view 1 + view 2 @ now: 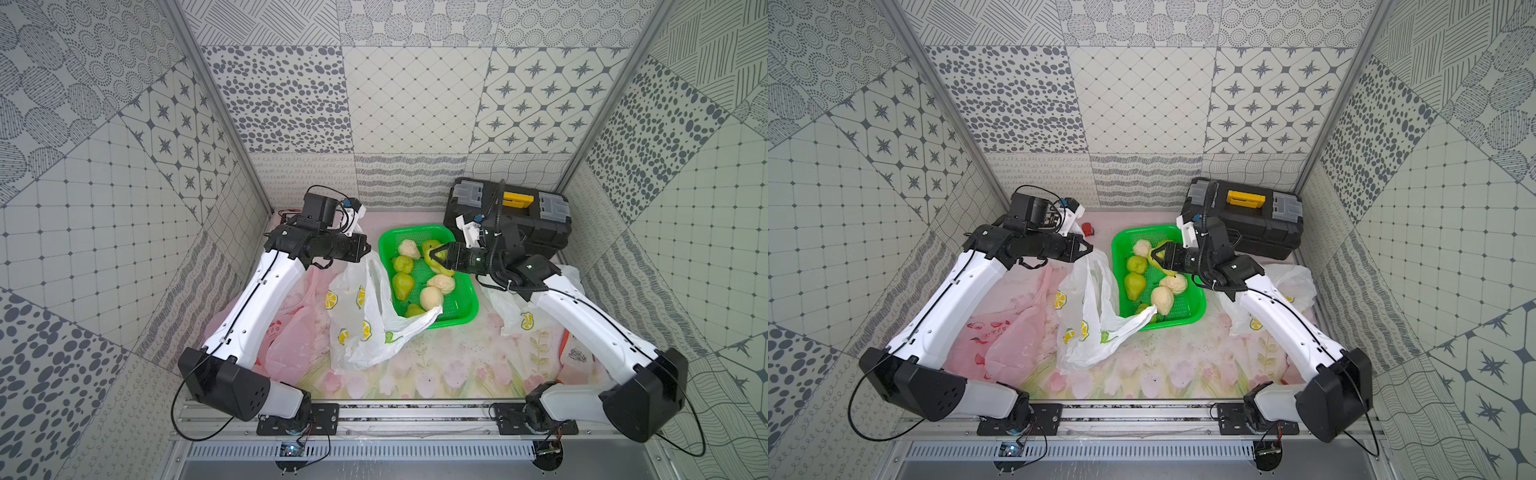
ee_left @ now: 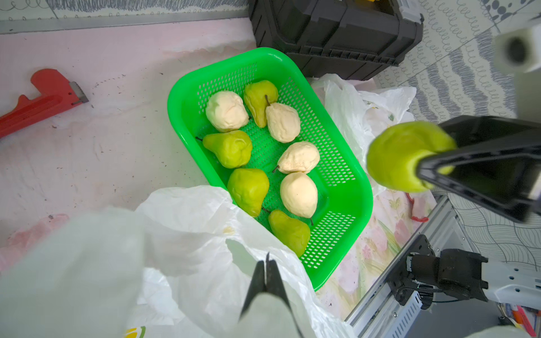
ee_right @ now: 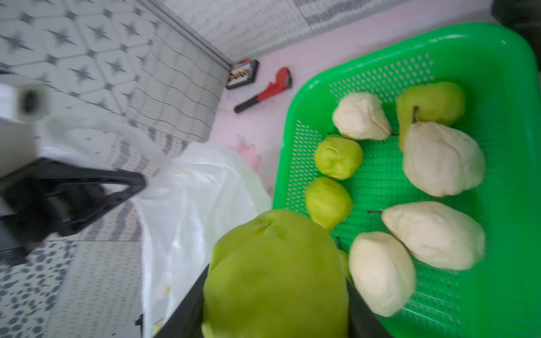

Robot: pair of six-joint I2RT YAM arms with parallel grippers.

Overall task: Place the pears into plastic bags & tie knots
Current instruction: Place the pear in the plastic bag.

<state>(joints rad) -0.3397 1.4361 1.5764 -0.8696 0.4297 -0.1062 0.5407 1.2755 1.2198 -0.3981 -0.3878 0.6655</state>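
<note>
Far left, the pink bag [image 1: 286, 345] lay flat and crumpled on the flowered bench [image 1: 449, 374], partly under the left arm. Behind it, at the back of the bench, a red wrench [image 2: 44, 99] lay on its own.

Next came the left gripper [image 1: 368, 248], up above the bench just beside the basket's left wall, fingers pressed together and pinching the upper edge of the lemon-print bag [image 1: 357, 320]! That white bag hung down from the pinch with its body slumped on the bench. One handle trailed over the near rim of the green basket [image 1: 411, 229].

And in the basket, eight pears [image 2: 298, 194], four yellow-green and four pale cream, lay in two loose rows on the mesh floor, several of them touching.

Moving right, over the basket's far right part, the right gripper [image 1: 434, 258] was clamped on a ninth, the held pear [image 2: 395, 158]. It was yellow-green, gripped across its body, with its rounded end poking out past the fingertips. In the left wrist view it sat raised above the fruit in the basket.

Behind the right arm a black toolbox [image 1: 540, 232] with a yellow handle stood against the back wall, just beside the basket's far right corner. Under that arm, a second lemon-print bag [image 1: 515, 316] lay crumpled on the bench, right of the basket
</note>
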